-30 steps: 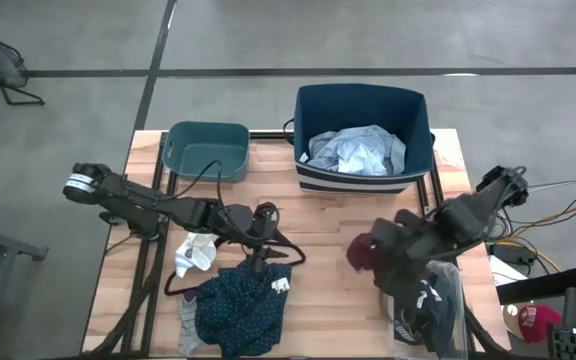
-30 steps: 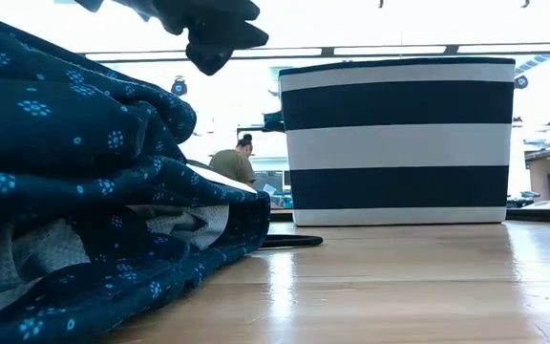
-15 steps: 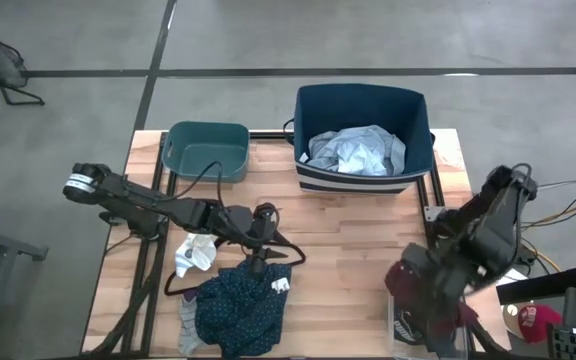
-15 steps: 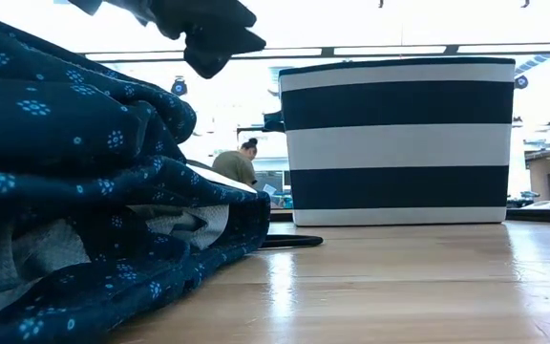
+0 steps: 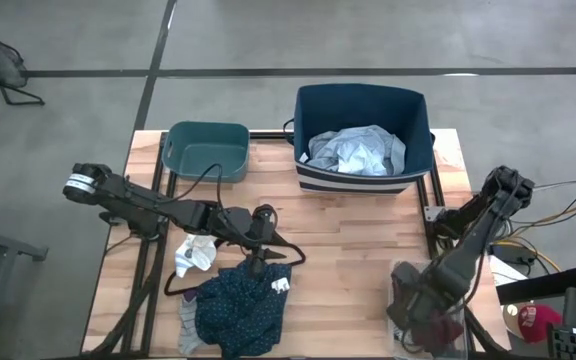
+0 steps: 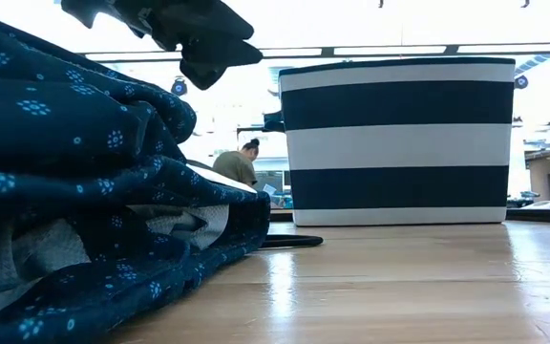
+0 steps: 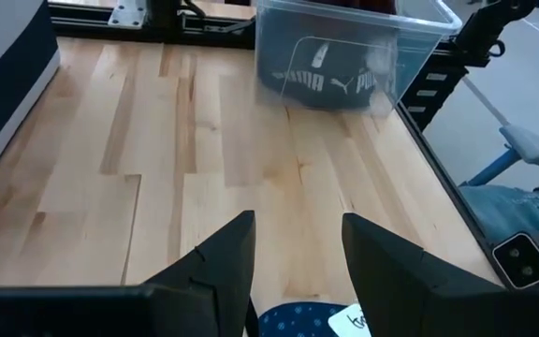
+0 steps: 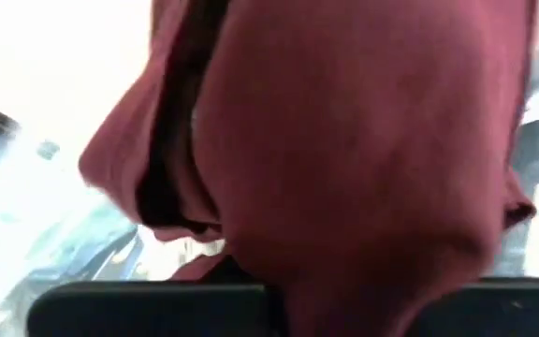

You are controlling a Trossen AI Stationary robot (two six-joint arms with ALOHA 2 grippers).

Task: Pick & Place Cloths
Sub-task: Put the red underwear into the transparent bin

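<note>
My right gripper (image 5: 420,312) is down over the clear bin (image 5: 400,278) at the table's near right corner, shut on the maroon piece (image 8: 344,140), which fills the right wrist view and hides the fingers. My left gripper (image 7: 298,271) hovers open just above the navy patterned top (image 5: 238,305), which lies crumpled on the table near the near edge. A white sock (image 5: 195,252) lies beside that top. The pale grey-blue shirt (image 5: 358,150) sits in the striped basket (image 5: 413,110). A black piece (image 7: 330,80) lies in the clear bin. My right gripper holds the maroon piece from above, pointing down into the clear bin. The cloth bunches in folds (image 8: 176,168) right in front of the wrist camera and covers the fingers, so which part they have cannot be told.
A teal tub (image 5: 206,150) stands at the far left, beside the striped basket (image 6: 399,143). A thin black hanger (image 5: 278,256) lies under my left gripper by the navy top (image 6: 65,191). Bare wood (image 5: 348,250) spreads across the table's middle.
My right gripper has carried the maroon piece from the table's middle right toward the near right corner and down over the clear bin. The cloth, first seen bunched beside the gripper, now sits low at the bin.
</note>
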